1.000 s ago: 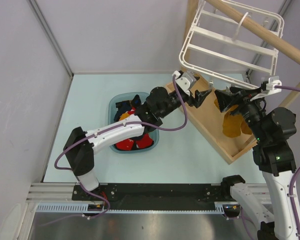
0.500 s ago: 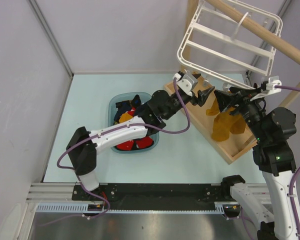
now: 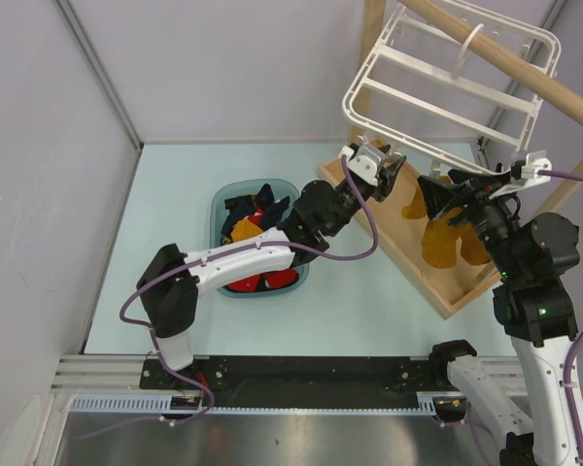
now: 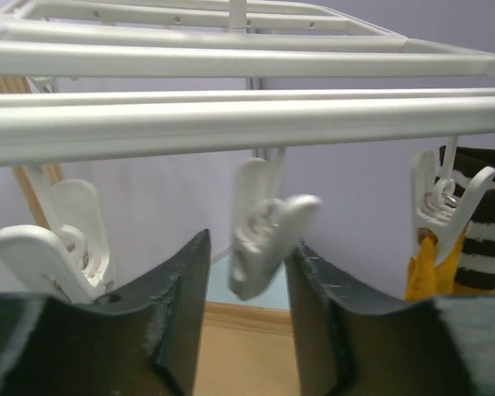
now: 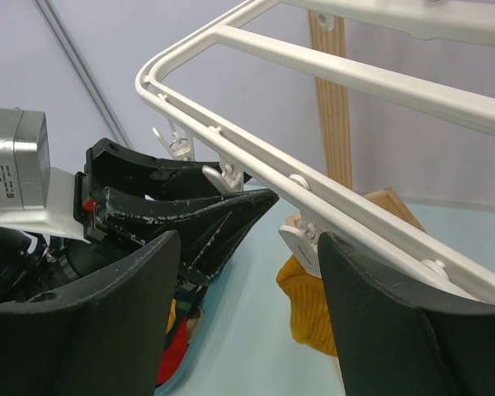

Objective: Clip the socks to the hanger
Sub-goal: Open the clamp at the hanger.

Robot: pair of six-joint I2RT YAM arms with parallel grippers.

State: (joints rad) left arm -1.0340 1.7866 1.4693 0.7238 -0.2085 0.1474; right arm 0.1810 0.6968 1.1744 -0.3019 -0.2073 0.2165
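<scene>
Lining up on a free clip (image 4: 260,231)

Brackets that clip on the hanger (image 4: 231,124)'s near rail with the left gripper (image 4: 247,245), jaws half-wide and not yet squeezing, likely to pinch it open. Hangs the right gripper (image 5: 247,243) wide and empty just beside, probably ready to feed. Shows one striped sock (image 4: 445,264) already clipped toward the rail's right end, more socks (image 3: 243,231) in the bin (image 3: 222,209) mid-worktop.

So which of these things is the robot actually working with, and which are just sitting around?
Part of the job: white hanger, its dangling clips, mustard-yellow socks hanging from them.
Just lying about: wooden rack, blue tub, and the red socks and navy socks in it.
</scene>
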